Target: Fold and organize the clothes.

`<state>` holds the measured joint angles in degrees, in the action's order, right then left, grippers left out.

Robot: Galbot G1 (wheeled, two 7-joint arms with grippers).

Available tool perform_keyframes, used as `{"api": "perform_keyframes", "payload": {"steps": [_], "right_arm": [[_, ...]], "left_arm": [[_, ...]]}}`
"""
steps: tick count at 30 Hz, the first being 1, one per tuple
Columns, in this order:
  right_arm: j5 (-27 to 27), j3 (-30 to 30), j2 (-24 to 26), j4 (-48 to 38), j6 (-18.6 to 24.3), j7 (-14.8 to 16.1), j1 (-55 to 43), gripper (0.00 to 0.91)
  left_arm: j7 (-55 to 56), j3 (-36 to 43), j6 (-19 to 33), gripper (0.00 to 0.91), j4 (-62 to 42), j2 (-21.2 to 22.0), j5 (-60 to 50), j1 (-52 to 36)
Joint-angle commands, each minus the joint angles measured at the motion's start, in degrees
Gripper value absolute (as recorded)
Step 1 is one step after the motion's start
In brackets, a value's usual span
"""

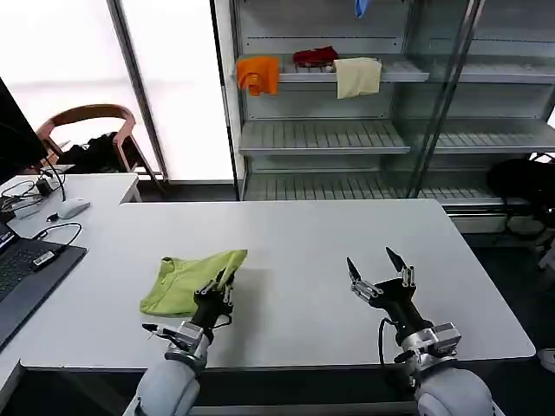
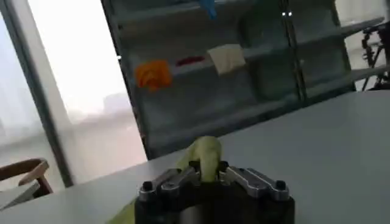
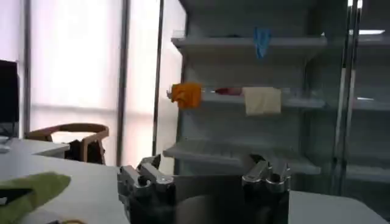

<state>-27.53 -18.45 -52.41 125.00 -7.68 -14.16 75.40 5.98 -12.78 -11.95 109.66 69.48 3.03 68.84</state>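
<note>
The lime-green T-shirt (image 1: 186, 279) lies folded on the white table (image 1: 303, 260), left of centre near the front edge. My left gripper (image 1: 226, 279) is shut on the shirt's right-hand edge; in the left wrist view a fold of green cloth (image 2: 206, 157) rises between its fingers. My right gripper (image 1: 375, 263) stands open above bare tabletop at the front right, well apart from the shirt, nothing between its fingers. The right wrist view catches the shirt (image 3: 33, 190) off to one side.
A laptop (image 1: 22, 282), cables and a mouse (image 1: 73, 208) lie on the desk at the left. Behind the table stands a shelf rack (image 1: 347, 139) holding an orange cloth (image 1: 257, 74), a red item and a cream cloth (image 1: 357, 76). A wooden chair (image 1: 87, 130) is back left.
</note>
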Motion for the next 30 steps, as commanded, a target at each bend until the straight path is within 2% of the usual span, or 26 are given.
{"api": "perform_keyframes", "payload": {"steps": [1, 6, 9, 12, 13, 14, 16, 22, 30], "right_arm": [[0.22, 2.41, -0.84, -1.46, -2.18, 0.22, -3.11, 0.907], [0.03, 8.42, -3.85, -4.04, -5.80, 0.98, -8.53, 0.907], [-0.39, 15.57, -7.67, -6.42, -9.17, -0.26, -14.05, 0.907], [-2.62, 22.87, -10.84, -9.06, -13.39, -1.41, -20.19, 0.907], [-4.95, 25.52, -12.31, -10.14, -16.60, -3.09, -22.52, 0.907], [-6.53, 26.44, -12.94, -10.72, -17.23, -4.83, -23.36, 0.907], [-8.34, 28.89, -15.24, -13.00, -21.35, -8.15, -25.87, 0.907], [-10.58, 32.08, -19.12, -16.36, -24.28, -12.39, -27.24, 0.907], [-9.88, 33.35, -23.08, -22.86, -24.24, -11.62, -28.70, 0.907]], "left_arm": [[8.21, 7.39, -2.73, 0.907, 6.49, 1.43, 0.82, -4.47], [10.39, 3.68, -2.52, 0.907, 13.52, 1.07, 3.82, -3.68], [6.99, -3.90, -2.67, 0.907, 18.77, 0.44, 2.81, -0.03], [3.81, -13.03, 0.59, 0.907, 21.84, -0.84, 0.02, 6.96], [3.19, -15.93, -0.59, 0.907, 23.15, -0.88, 0.20, 8.75], [3.15, -18.01, -1.75, 0.907, 24.51, -0.94, 0.45, 10.75], [3.22, -22.07, -2.08, 0.907, 26.99, -0.49, 3.13, 14.42], [1.09, -27.53, -1.85, 0.907, 28.50, 2.00, 7.31, 19.49], [0.99, -26.38, -2.10, 0.907, 27.97, 4.05, 7.43, 20.06]]}}
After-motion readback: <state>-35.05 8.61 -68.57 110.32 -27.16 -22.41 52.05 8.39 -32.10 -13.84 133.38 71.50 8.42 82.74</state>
